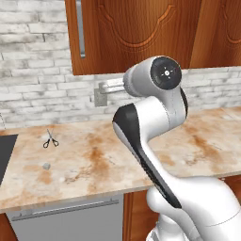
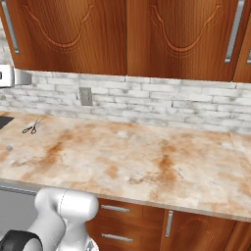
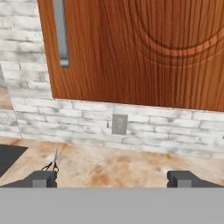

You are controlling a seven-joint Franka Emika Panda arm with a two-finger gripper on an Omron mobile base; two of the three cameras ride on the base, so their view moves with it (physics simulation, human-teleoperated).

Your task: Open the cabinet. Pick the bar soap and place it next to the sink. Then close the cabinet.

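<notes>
The cabinet is a reddish-brown wall unit, its carved door shut, with a long silver bar handle at the door's left edge. The same door and handle hang above the counter in the left base view. My gripper is open, with nothing between its fingertips. It faces the brick wall just below the door, right of the handle. The hand hovers in front of the wall. The dark sink lies at the counter's left end, also visible as the sink. The bar soap is out of view.
Small black-handled scissors and a tiny grey lump lie on the marbled counter near the sink. A wall outlet sits below the door. More wall cabinets hang to the right. A grey metal panel is under the counter.
</notes>
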